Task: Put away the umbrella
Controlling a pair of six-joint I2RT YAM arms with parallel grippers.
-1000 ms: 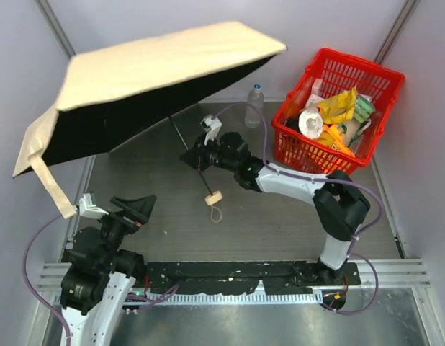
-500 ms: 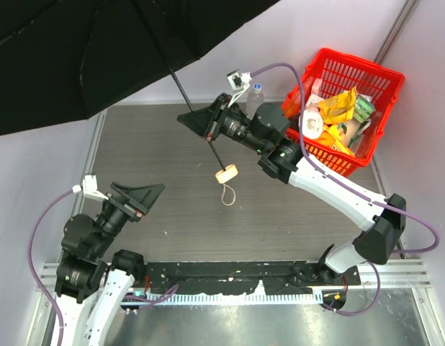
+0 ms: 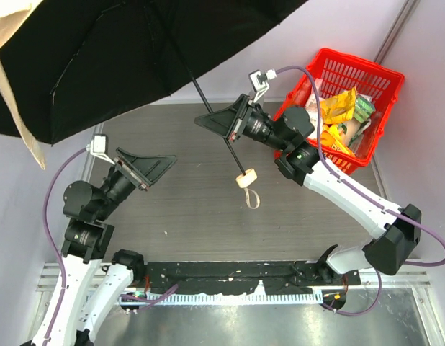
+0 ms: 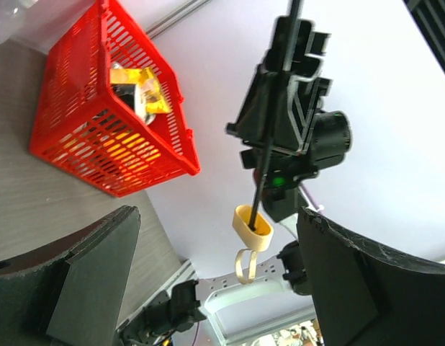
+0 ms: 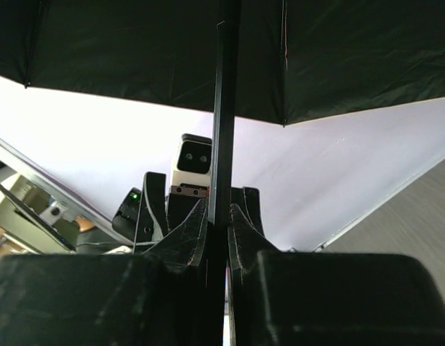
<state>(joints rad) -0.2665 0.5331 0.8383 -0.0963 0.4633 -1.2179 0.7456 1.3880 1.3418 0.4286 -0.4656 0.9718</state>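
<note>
The umbrella (image 3: pixel 114 58) is open, its black underside facing the top camera, with a cream strap hanging at the left edge. Its thin black shaft (image 3: pixel 221 122) runs down to the small beige handle (image 3: pixel 245 178) with a loop. My right gripper (image 3: pixel 217 122) is shut on the shaft and holds the umbrella up above the table; the shaft (image 5: pixel 224 115) shows clamped between its fingers in the right wrist view. My left gripper (image 3: pixel 156 167) is open and empty, raised left of the handle, which shows between its fingers in the left wrist view (image 4: pixel 253 225).
A red basket (image 3: pixel 381 83) with yellow packets and other items stands at the back right; it also shows in the left wrist view (image 4: pixel 86 144). The right arm reaches across the table's right half. The canopy covers the back left.
My right gripper has lifted the umbrella and tipped it so its black underside faces the camera, and the handle has moved right. My left arm has risen and moved toward the handle.
</note>
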